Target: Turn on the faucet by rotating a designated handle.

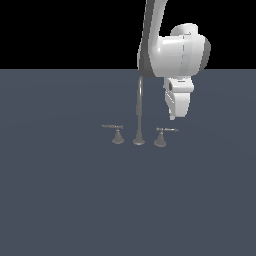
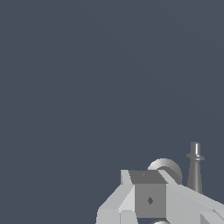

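Centrally in the exterior view, just above the frame's middle, the faucet (image 1: 139,112) stands on the dark blue-grey desk (image 1: 65,200). Its thin spout rises straight up from a round foot, its long axis vertical, and its top passes behind the white arm (image 1: 172,50). Two cone-based handles flank the foot, each just beside it but apart from it.

The handle (image 1: 161,136) sits on the exterior view's right of the spout. Its lever lies level, its long axis running across the frame, and it points toward the exterior view's right. The twin (image 1: 117,134) on the other side mirrors it, lever pointing to the exterior view's left.

The arm comes down from the top edge, right of centre, and its gripper (image 1: 173,116) hangs just above the handle's lever, a little toward the lever's free end. A narrow gap of desk shows between the gripper's lower tip and the lever, so they look apart rather than touching. I cannot tell how the fingers stand: the gripper shows only as one white block in this view.

From the wrist, the lower right of the frame holds the grey gripper body (image 2: 151,199) and, beside it, one handle's level lever seen from above, its ringed free end pointing up the frame. Which one it is cannot be told there. The gripper's fingers show at the lower edge.
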`<state>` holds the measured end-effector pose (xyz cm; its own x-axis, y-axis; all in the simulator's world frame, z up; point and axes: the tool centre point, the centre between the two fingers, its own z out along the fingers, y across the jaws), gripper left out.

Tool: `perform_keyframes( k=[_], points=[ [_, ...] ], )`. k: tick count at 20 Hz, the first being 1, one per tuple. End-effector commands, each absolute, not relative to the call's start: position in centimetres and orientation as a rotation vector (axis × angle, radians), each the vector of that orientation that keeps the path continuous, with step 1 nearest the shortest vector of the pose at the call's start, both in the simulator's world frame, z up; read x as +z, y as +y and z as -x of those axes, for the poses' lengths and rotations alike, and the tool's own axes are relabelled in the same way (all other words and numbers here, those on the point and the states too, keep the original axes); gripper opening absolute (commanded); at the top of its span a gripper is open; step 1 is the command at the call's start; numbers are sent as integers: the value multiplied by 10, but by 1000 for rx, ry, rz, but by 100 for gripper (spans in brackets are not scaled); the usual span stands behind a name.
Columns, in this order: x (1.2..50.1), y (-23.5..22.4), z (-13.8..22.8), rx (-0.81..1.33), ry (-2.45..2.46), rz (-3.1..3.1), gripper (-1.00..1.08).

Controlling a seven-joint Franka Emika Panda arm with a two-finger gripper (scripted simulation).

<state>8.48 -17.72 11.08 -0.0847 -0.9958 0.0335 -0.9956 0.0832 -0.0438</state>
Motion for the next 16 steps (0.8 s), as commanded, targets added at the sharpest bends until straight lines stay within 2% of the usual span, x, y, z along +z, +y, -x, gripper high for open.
perform_keyframes(
  k=[1, 10, 16],
  points=[
    [69, -172, -73, -4, 2344, 2105, -100],
    [65, -174, -74, 0, 2356, 2079, -100],
    [65, -179, -57, 0, 2356, 2079, -100]
  ],
)
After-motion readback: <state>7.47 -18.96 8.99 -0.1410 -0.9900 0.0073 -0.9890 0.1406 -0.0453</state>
